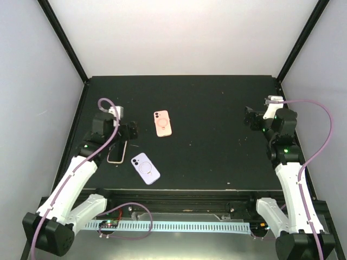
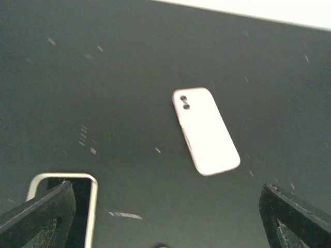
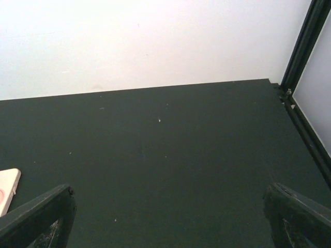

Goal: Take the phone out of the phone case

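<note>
L pincer (image 1: 132,131) & R pincer (image 1: 248,118) both wide, empty; L hovers by beige-rimmed case (image 1: 116,152), pink phone (image 1: 163,123) near.

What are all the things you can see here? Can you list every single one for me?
table: one, black, fills the middle, white walls around it
pink phone: one, pink, back up, left of the table's middle
lavender phone: one, pale purple, back up, near the front edge
cream-rimmed phone or case: one, cream rim and dark middle, close by the left hand; can't tell which it is
slotted strip: one, light blue, along the front below the table
cables: two, purple, one along each arm
arms: two, white and black, front corners
left hand: one, black, open, holds nothing
right hand: one, black, open, holds nothing
</note>
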`<state>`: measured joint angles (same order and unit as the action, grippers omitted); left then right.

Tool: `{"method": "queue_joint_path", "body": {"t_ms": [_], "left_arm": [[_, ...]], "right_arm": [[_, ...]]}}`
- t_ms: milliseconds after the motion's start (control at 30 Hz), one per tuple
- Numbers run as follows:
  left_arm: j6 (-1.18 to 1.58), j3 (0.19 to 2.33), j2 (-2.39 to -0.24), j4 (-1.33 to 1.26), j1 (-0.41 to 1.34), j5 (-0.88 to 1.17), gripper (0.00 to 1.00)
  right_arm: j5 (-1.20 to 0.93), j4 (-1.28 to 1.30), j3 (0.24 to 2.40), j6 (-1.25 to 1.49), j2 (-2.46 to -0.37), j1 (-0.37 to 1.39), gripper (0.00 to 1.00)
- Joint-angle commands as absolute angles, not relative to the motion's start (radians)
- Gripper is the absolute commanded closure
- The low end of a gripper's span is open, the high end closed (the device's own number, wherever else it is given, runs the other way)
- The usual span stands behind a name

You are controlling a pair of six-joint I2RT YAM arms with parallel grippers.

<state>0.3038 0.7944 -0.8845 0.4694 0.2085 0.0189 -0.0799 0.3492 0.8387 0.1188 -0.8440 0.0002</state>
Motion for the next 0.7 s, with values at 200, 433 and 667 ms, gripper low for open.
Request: {"method": "queue_joint_path", "body": {"t_ms": [200, 433, 667], "left_arm": [[0.519, 0.844, -0.978, 0.793, 0.646, -0.155, 0.01], [0.693, 0.801, -1.022, 0.891, 0.769, -0.123, 0.01], [0.730, 0.770, -1.050, 0.906, 0.772, -0.121, 0.01]], "right_arm": [[-0.285, 0.419, 0.879, 0.004, -0.878, 0.009, 0.00], [-0.499, 0.607, 0.980, -0.051, -0.878, 0.011, 0.00], [-0.620, 0.557, 0.828, -0.091, -0.796, 0.012, 0.00]]}}
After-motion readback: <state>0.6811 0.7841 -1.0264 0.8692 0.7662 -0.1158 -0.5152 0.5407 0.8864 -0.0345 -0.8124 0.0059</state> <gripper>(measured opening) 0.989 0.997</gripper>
